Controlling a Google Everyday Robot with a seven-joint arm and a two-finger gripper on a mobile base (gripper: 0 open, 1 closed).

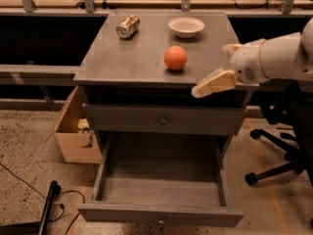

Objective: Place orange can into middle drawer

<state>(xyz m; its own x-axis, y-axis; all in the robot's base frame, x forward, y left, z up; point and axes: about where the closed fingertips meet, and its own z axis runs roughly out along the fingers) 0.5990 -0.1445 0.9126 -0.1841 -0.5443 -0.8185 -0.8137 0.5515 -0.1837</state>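
The orange can (pixel 175 58), a smooth orange ball, rests on the grey cabinet top (pixel 127 58), right of centre. The middle drawer (pixel 161 192), the cabinet's lowest one, is pulled fully open and holds nothing. My gripper (pixel 208 86) comes in from the right on a white arm. It hovers at the cabinet top's front right edge, below and to the right of the ball, apart from it.
A silvery drinks can (pixel 128 26) lies on its side at the back left of the top. A white bowl (pixel 186 26) stands at the back right. The upper drawer front (pixel 164 119) is shut. A cardboard box (pixel 74 131) stands left, an office chair (pixel 288 146) right.
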